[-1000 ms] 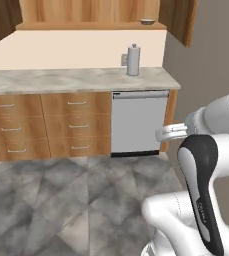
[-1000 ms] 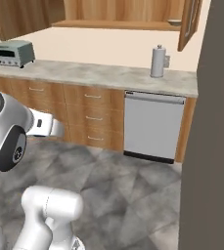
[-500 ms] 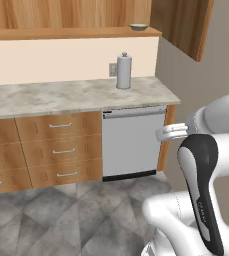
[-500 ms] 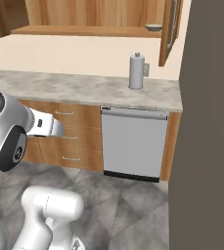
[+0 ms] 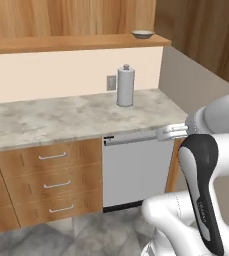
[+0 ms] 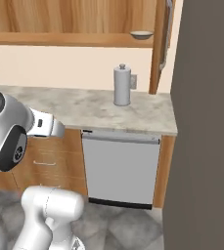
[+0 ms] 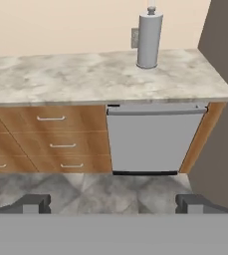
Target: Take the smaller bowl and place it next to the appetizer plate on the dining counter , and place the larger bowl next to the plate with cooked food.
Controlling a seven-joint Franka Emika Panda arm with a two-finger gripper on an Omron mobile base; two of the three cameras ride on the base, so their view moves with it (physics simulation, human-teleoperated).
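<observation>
A small bowl (image 5: 142, 34) is sitting on the shelf (image 5: 61, 43) high on the far wall, above the right end of the desk (image 5: 61, 117); which of the task's bowls it is, I cannot tell. Nothing is being carried: the end effector (image 7: 113, 203) is hanging released, fingers (image 7: 33, 203) wide apart over the floor. Both placements are, by my judgement, still waiting. Compared with the earlier frames, the base is driving closer and the canister (image 5: 125, 86) and dishwasher (image 5: 136, 167) are looming larger.

A small shallow bowl (image 5: 142, 34) sits upright on the wooden shelf. It rests near the shelf's right end.
</observation>
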